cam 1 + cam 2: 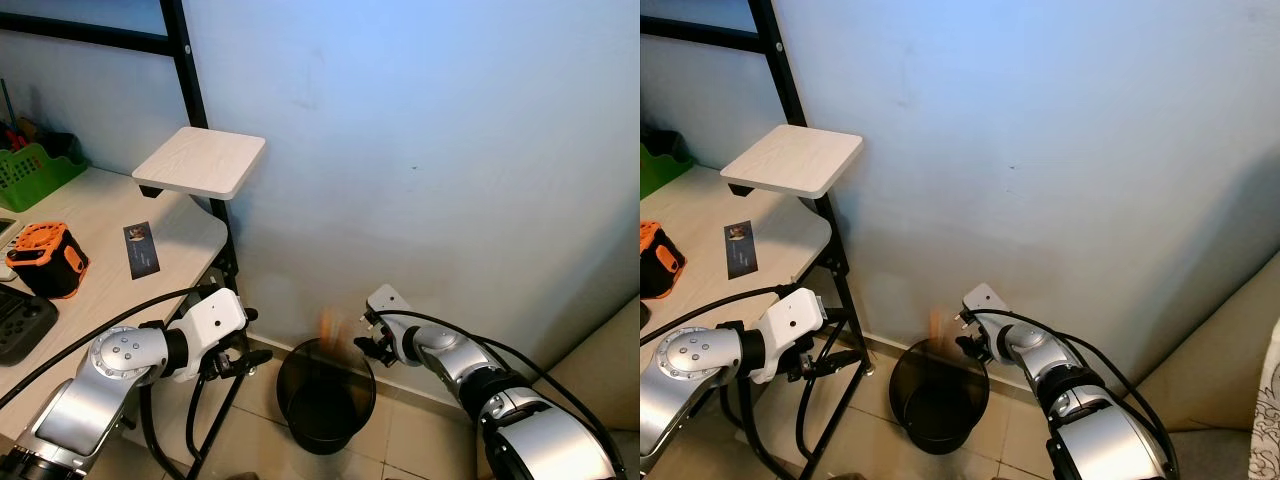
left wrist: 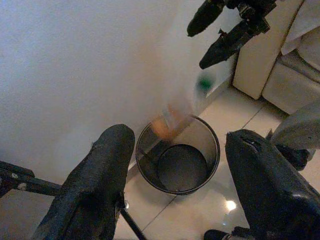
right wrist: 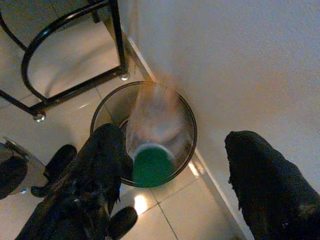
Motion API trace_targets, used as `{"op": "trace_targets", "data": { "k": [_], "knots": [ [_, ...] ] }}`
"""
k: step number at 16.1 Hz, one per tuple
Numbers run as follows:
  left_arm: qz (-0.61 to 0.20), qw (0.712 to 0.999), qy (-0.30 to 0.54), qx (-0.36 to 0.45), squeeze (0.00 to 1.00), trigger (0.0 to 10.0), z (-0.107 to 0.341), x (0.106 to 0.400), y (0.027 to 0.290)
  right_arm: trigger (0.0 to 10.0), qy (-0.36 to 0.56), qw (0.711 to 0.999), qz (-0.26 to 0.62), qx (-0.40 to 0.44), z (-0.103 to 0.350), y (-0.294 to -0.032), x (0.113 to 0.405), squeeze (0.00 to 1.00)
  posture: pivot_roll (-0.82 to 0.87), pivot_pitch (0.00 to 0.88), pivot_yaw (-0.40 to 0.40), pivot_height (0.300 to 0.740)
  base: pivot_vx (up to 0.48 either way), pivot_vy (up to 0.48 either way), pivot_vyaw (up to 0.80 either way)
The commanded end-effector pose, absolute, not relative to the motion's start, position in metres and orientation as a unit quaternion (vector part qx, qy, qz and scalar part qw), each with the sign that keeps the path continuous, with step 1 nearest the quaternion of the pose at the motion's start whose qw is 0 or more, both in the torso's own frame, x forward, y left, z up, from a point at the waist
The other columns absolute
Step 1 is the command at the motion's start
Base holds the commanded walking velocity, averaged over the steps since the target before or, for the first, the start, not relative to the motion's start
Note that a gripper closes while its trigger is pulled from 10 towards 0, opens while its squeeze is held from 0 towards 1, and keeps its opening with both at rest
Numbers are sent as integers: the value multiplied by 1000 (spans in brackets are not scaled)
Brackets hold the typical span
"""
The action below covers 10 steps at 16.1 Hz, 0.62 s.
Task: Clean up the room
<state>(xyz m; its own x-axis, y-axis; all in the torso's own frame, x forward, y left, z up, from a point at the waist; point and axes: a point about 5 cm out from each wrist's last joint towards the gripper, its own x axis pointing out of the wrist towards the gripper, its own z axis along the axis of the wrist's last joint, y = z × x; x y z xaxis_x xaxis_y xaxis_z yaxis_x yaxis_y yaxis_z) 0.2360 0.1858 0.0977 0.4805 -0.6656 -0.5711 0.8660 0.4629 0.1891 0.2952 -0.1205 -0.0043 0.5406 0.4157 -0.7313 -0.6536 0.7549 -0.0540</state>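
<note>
Your right hand is spread wide above the bin, and the bottle, a blur that looks mid-drop, hangs over the rim. It could clip the edge and bounce onto the floor. Left hand is open too.

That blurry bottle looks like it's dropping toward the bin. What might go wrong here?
The bottle, blurred in mid-air below the open right tool, is near the bin's wall-side rim, so it might clip the edge and bounce onto the tiles.

The black mesh bin looks light and stands free on the floor, so a hit on the rim might tip it.

A stray bottle might roll under the desk frame close by, harder to reach.
</note>
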Motion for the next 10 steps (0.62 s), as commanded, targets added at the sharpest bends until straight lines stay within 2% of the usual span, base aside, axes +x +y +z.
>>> {"op": "trace_targets", "data": {
  "k": [1,4,6,8,10],
  "knots": [
    [-463,825,213,245,0,10000,101,239,188,10000,363,866,307,-154,-3,-123,297,1000,12,0,-6,740,0,0,0],
    [-464,825,212,244,0,10000,101,240,187,10000,363,874,296,-133,-4,-128,296,1000,8,0,-1,740,0,0,0],
    [-456,833,209,233,0,10000,98,238,182,10000,353,891,267,-100,-4,-139,296,1000,1,0,0,740,0,0,0],
    [-428,855,202,211,0,10000,95,238,176,10000,322,916,233,-62,0,-149,297,1000,-8,0,5,740,0,0,0],
    [-362,896,179,183,0,10000,99,250,175,10000,279,940,195,-27,4,-157,294,1000,-22,0,15,740,0,0,0]
  ]
}}
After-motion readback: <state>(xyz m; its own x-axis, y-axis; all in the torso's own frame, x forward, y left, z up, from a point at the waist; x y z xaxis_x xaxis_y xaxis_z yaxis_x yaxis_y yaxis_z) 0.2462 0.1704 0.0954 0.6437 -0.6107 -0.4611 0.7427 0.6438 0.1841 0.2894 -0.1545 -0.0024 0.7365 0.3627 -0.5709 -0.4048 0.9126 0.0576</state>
